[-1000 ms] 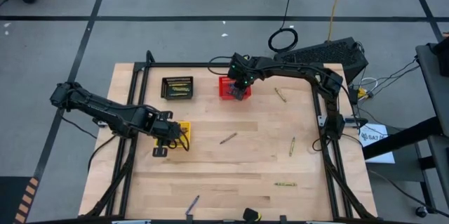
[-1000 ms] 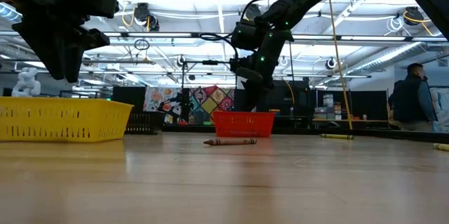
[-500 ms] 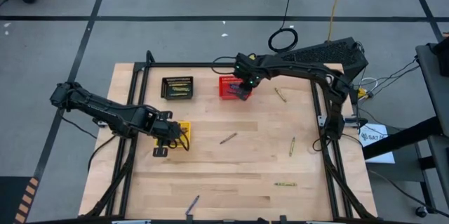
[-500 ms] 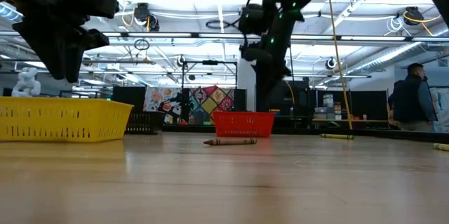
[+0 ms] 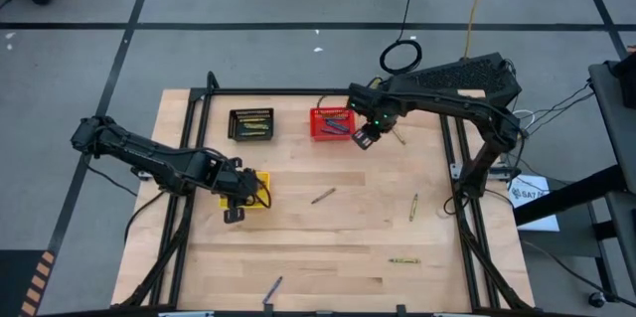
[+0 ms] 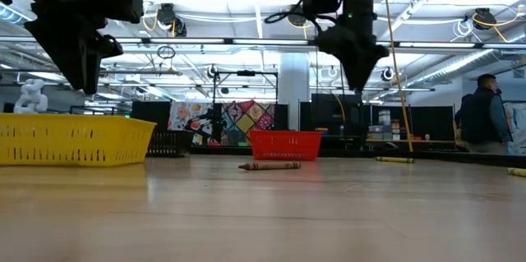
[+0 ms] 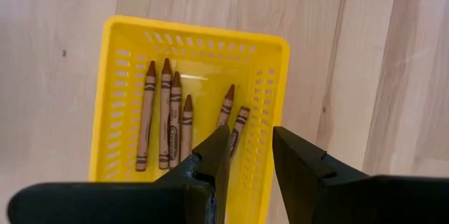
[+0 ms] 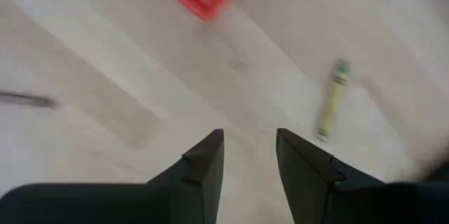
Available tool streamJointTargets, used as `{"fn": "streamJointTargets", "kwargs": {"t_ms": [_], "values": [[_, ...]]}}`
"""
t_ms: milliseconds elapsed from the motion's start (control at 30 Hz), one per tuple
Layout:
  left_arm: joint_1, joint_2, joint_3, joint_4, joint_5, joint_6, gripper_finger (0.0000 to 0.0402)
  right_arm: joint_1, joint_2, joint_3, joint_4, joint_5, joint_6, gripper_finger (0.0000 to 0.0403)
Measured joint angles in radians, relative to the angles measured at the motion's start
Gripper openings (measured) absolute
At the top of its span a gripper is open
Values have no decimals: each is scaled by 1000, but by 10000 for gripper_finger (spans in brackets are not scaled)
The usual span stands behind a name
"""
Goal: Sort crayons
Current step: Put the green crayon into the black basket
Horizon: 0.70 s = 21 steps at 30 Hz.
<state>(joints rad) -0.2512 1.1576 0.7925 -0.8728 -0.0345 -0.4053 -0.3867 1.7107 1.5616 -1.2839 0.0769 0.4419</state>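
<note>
right claw: our right gripper (image 5: pixel 364 141) hangs in the air just past the red basket (image 5: pixel 329 123), on the side away from the black basket (image 5: pixel 250 124). its two fingers are apart and hold nothing.
left claw: our left gripper (image 5: pixel 234 211) waits over the near edge of the yellow basket (image 5: pixel 260 180). its fingers are apart too, and empty.
sorted ones: brown crayons (image 7: pixel 166 115) lie side by side in the yellow basket. blue ones lie in the red basket, and yellow-green ones in the black basket.
loose ones: a yellow-green crayon (image 5: pixel 397 135) lies on the table (image 5: pixel 298 257) just beside our right claw. a brown crayon (image 5: pixel 323 196) lies near the middle. two more yellow-green ones lie out on the right side, and a bluish one sits near the front edge.
what matters next: we think the nearest yellow-green crayon is the next pick. it lies just to the outer side of our right claw, away from the red basket. its long side runs slanted across the table, so we think the claw must turn to close across the thin side. the right arm is far nearer to it than the left.
where it goes: we think it belongs in the black basket, past the red one.
</note>
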Motion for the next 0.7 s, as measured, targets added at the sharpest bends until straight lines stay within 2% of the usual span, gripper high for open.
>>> {"fn": "streamJointTargets", "kwargs": {"t_ms": [100,367,600,700], "values": [[0,0,0,0,0,0,100,1,-1,-26,-38,54,-19,118],[-35,0,0,0,0,2,100,-83,1,-177,15,51,-29,100],[-58,0,0,0,0,2,100,-155,0,-291,111,48,-115,96],[-58,0,0,0,0,2,100,-190,0,-332,168,3,-146,96]]}}
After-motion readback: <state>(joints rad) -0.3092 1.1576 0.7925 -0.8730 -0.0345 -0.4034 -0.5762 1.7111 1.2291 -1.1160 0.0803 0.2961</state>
